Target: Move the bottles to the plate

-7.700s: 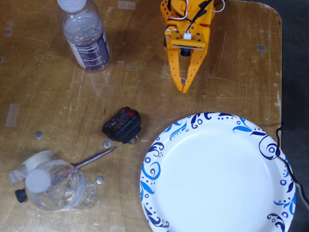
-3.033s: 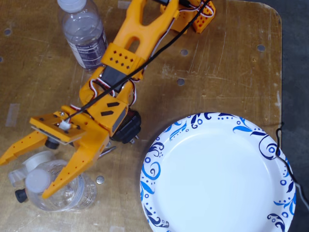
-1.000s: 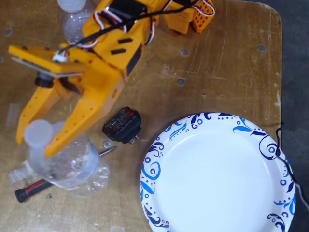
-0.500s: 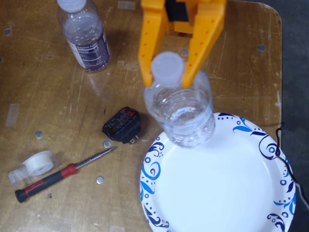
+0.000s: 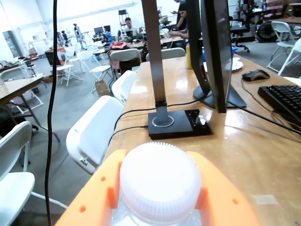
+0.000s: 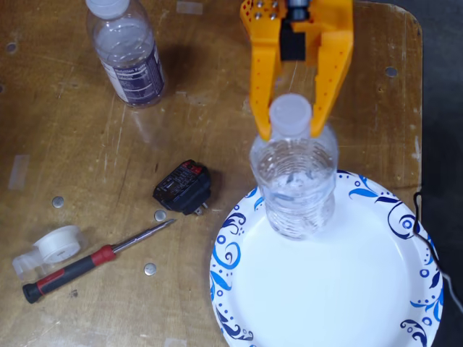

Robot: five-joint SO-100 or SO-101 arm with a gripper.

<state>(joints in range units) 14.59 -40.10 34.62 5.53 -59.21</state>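
In the fixed view my orange gripper (image 6: 291,126) is shut on the neck of the unlabelled clear bottle (image 6: 294,181), just under its white cap. The bottle stands upright over the far left part of the white plate (image 6: 340,289) with blue swirls; whether it touches the plate cannot be told. The wrist view shows the ribbed white cap (image 5: 160,183) between my orange fingers (image 5: 221,197). A second bottle with a dark label (image 6: 129,54) stands upright at the top left of the table, well away from the gripper.
A black power adapter (image 6: 182,187) lies just left of the plate. A red-handled screwdriver (image 6: 87,262) and a white tape roll (image 6: 56,243) lie at the lower left. The wooden table's right edge (image 6: 421,108) borders dark floor.
The gripper has carried the unlabelled bottle from the lower left up and across to the right, over the plate's far left part. The screwdriver and tape roll are left uncovered.
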